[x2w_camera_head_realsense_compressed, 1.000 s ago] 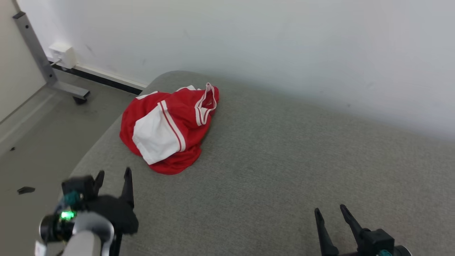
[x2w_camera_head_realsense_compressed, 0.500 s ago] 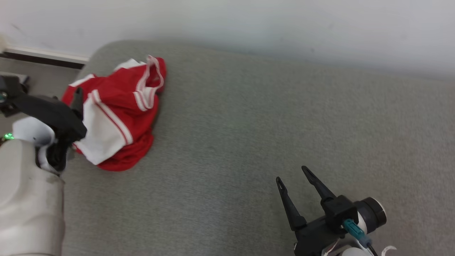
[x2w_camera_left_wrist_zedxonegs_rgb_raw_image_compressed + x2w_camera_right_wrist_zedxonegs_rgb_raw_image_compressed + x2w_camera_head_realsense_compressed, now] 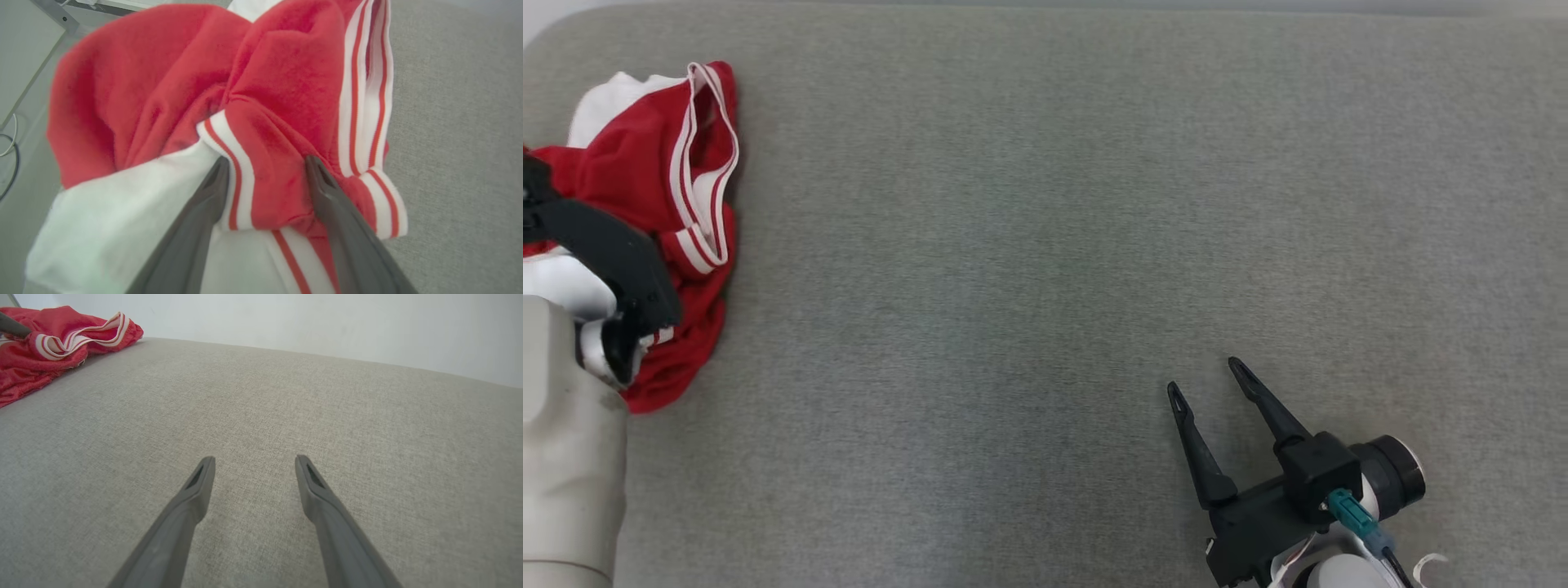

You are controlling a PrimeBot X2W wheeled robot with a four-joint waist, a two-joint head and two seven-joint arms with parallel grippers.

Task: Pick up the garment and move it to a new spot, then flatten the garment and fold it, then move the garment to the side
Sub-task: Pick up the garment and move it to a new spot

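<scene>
My left end effector [image 3: 267,160] apart, straddling fold of red-and-white garment [image 3: 155,81]. My right end effector [image 3: 254,458] apart, above grey upholstery [image 3: 347,416].

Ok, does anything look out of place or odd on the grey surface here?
Only the red-and-white garment: it lies crumpled in a heap at the left end of the grey surface, not flat. The left gripper straddles one fold, open. Nothing spilled or torn.

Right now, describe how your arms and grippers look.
Each gripper has two long, dark grey fingers tapering to points: the left gripper and the right gripper. The right one's body is black, with a teal connector and a cable. The left forearm is pale grey.
</scene>
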